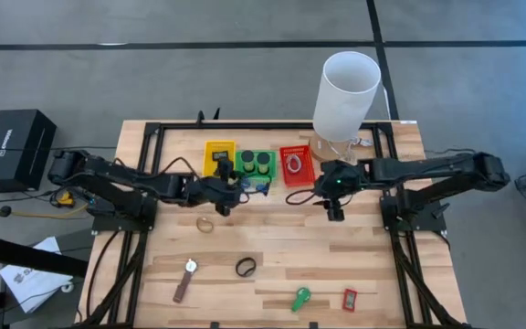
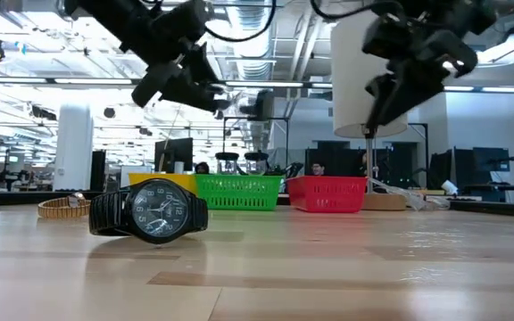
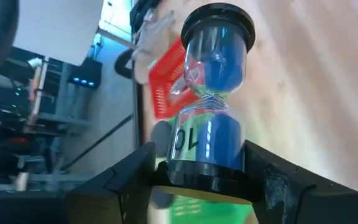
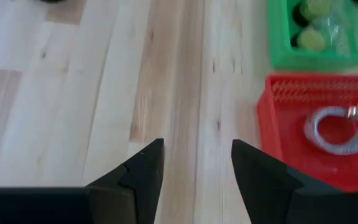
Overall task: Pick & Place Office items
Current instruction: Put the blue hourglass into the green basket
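The left gripper (image 3: 201,177) hangs above the table just in front of the green tray (image 1: 256,165), its fingers clamped on the black base of a blue sand timer (image 3: 211,93) — held by one end only. The timer could pivot or slip if the arm swings, then roll across the wood (its ends are round). The right gripper (image 4: 197,168) hovers beside the red tray (image 4: 278,124), fingers apart and empty. A wristwatch (image 2: 147,212), a gold ring (image 1: 205,224) and other items lie well apart on the table (image 1: 281,256) — both arms crowding the trays risks contact.
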